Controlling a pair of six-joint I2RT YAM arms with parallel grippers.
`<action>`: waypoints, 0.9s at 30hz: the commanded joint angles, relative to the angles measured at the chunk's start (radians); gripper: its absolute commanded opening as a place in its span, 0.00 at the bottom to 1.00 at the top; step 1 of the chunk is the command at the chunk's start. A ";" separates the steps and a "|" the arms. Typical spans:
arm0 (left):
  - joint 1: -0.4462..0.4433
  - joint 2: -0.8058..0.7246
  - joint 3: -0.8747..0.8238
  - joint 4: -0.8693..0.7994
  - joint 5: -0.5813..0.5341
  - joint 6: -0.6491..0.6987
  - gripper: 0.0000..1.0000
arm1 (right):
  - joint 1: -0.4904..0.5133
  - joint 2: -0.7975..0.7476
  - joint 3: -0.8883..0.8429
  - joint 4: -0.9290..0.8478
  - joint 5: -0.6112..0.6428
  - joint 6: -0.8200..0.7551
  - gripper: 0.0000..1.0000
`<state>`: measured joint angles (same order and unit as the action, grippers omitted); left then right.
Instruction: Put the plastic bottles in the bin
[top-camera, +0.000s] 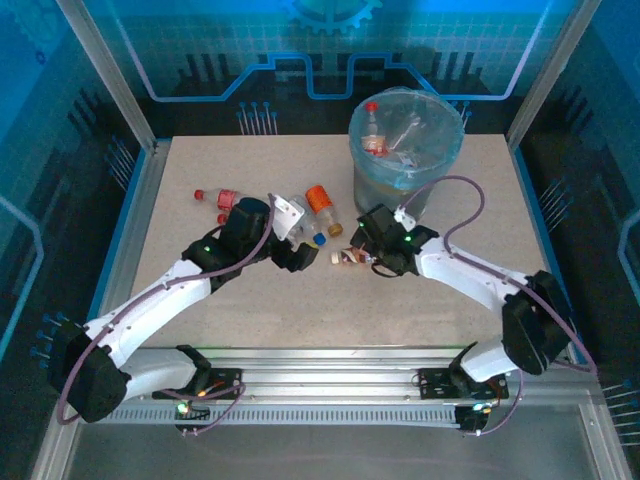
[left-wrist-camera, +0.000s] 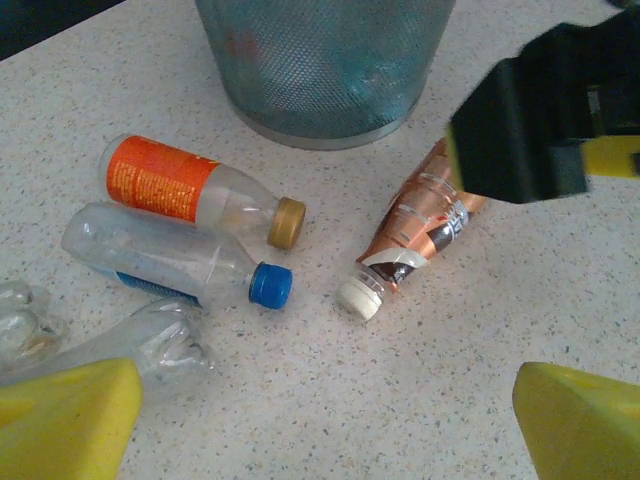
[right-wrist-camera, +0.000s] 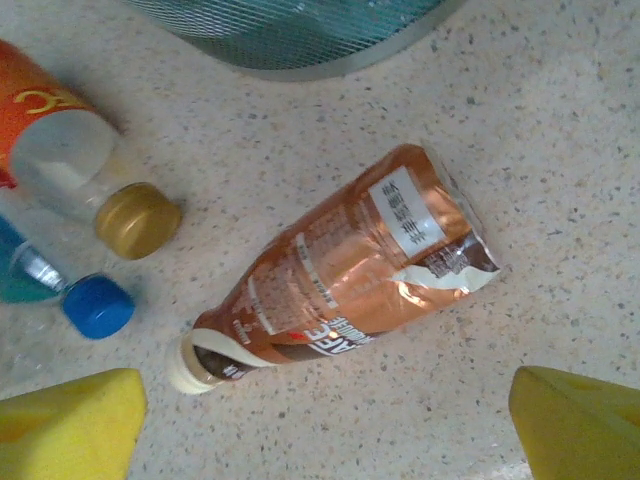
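Copper-brown bottle (right-wrist-camera: 340, 275) lies flat on the table (top-camera: 300, 310), at 7 o'clock from the bin (top-camera: 385, 188) | our right tool (right-wrist-camera: 325, 430) hangs over it, jaws apart; we'd grip across the crumpled middle | left tool (left-wrist-camera: 320, 430) likewise agape

Several plastic bottles (left-wrist-camera: 180, 185) flat beside upright, bag-lined bin (top-camera: 385, 190)

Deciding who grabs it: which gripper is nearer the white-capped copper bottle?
Right. The right gripper hangs directly over the copper bottle; the left gripper sits off its cap end.
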<state>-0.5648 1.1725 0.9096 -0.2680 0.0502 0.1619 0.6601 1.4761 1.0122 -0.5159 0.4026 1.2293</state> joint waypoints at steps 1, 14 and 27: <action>0.008 -0.039 -0.029 0.030 0.040 0.041 0.97 | -0.004 0.065 0.077 -0.002 0.072 0.098 0.96; 0.007 -0.074 -0.045 0.036 0.005 0.042 0.97 | -0.069 0.299 0.200 0.038 -0.021 0.114 0.98; 0.008 -0.069 -0.043 0.019 -0.006 0.041 0.97 | -0.085 0.365 0.168 0.095 -0.111 0.106 0.93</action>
<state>-0.5648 1.1172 0.8711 -0.2558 0.0494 0.1864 0.5816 1.8256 1.1862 -0.4355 0.3141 1.3319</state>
